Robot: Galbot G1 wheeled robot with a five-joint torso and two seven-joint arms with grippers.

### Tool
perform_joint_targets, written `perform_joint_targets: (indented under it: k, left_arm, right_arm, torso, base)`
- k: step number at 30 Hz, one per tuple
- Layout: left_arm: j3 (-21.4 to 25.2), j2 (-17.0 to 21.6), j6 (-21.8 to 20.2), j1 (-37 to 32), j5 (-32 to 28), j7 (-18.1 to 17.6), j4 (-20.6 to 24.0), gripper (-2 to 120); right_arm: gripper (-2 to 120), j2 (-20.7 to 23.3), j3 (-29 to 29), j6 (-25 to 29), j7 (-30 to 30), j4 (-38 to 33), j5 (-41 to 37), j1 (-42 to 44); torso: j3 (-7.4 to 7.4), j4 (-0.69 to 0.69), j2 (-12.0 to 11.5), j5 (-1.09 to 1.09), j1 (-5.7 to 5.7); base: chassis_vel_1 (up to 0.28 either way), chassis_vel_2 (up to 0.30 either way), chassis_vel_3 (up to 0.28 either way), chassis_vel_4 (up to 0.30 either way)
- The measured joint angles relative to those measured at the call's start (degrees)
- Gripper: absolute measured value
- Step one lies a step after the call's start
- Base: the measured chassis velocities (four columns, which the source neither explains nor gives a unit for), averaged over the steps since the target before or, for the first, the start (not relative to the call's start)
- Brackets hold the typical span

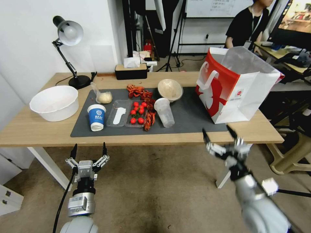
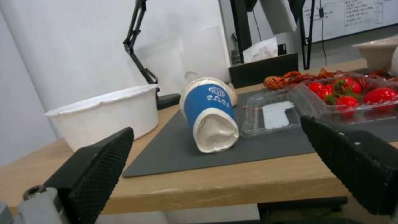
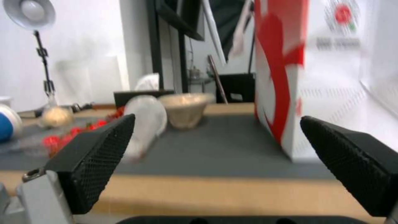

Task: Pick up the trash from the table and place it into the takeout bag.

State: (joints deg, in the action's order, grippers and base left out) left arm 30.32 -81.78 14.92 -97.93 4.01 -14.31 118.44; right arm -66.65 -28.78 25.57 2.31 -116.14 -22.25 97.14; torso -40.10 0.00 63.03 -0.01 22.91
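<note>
On the table [image 1: 35, 129], a dark grey mat carries the trash. A blue-white paper cup [image 1: 96, 117] [image 2: 209, 113] lies on its side at the mat's left. A clear plastic cup [image 1: 164, 112] [image 3: 145, 124] lies near the middle, with a round beige bowl [image 1: 170, 89] [image 3: 184, 109] behind it. A clear bag with a pale lump [image 1: 103, 96] sits at the back left. The red-and-white takeout bag [image 1: 238, 85] [image 3: 315, 77] stands open at the right. My left gripper [image 1: 89, 147] [image 2: 216, 127] is open in front of the table's front edge, facing the paper cup. My right gripper [image 1: 217, 131] [image 3: 215, 119] is open at the front edge, near the bag.
A big white tub [image 1: 55, 103] [image 2: 105, 113] and a desk lamp [image 1: 69, 35] occupy the table's left. A black tissue box [image 1: 131, 71] stands at the back. A clear tray of cherry tomatoes [image 1: 136, 113] [image 2: 344, 98] and red crayfish shells [image 1: 142, 94] lie mid-mat.
</note>
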Motion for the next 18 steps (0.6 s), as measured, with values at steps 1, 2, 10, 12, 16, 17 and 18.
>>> perform_joint_targets:
  k: [1,2,10,12,16,17,18]
  left_arm:
    - [-0.03,0.08,0.03,-0.01,-0.01,0.05,-0.03,100]
    - [-0.06,0.17,0.05,-0.02,-0.02,0.13,-0.04,100]
    - [-0.36,0.24,0.62,-0.55,-0.07,0.66,-0.4,100]
    - [-0.34,0.25,0.73,-0.6,-0.08,0.66,-0.43,100]
    - [0.03,0.49,0.86,-0.64,-0.24,0.83,-0.48,100]
    - [0.03,0.49,0.86,-0.64,-0.24,0.83,-0.48,100]
    - [0.14,0.5,0.85,-0.61,-0.32,0.98,-0.47,100]
  right_arm:
    - [100,-0.31,0.06,0.47,0.01,0.49,0.16,0.35]
    - [100,-0.55,0.09,0.79,0.02,0.91,0.28,0.61]
    - [100,-1.19,0.74,0.75,-0.12,2.4,0.42,0.1]
    - [100,-1.15,0.97,0.48,-0.22,2.41,0.41,-0.13]
    - [100,0.36,3.71,-4.1,-2.39,1.62,-0.7,-3.67]
    - [100,0.36,3.71,-4.1,-2.39,1.62,-0.7,-3.67]
    - [100,0.81,4.62,-5.91,-3.18,1.41,-1.96,-5.25]
  torso:
    - [0.0,0.0,0.0,0.01,0.0]
    - [0.0,0.0,0.0,0.0,0.0]
    - [-0.01,0.0,0.0,0.0,0.01]
    - [-0.01,0.0,0.0,0.01,0.01]
    - [-0.01,-0.01,0.0,0.0,0.01]
    - [-0.01,-0.01,0.0,0.0,0.01]
    - [-0.01,-0.01,0.0,0.01,0.01]
  base:
    - [0.0,0.0,0.0,0.0]
    - [0.0,0.0,0.0,0.0]
    - [0.0,0.0,0.0,0.0]
    - [0.0,0.0,0.0,0.0]
    - [0.0,0.0,0.0,0.0]
    - [0.0,0.0,0.0,0.0]
    - [0.0,0.0,0.0,0.0]
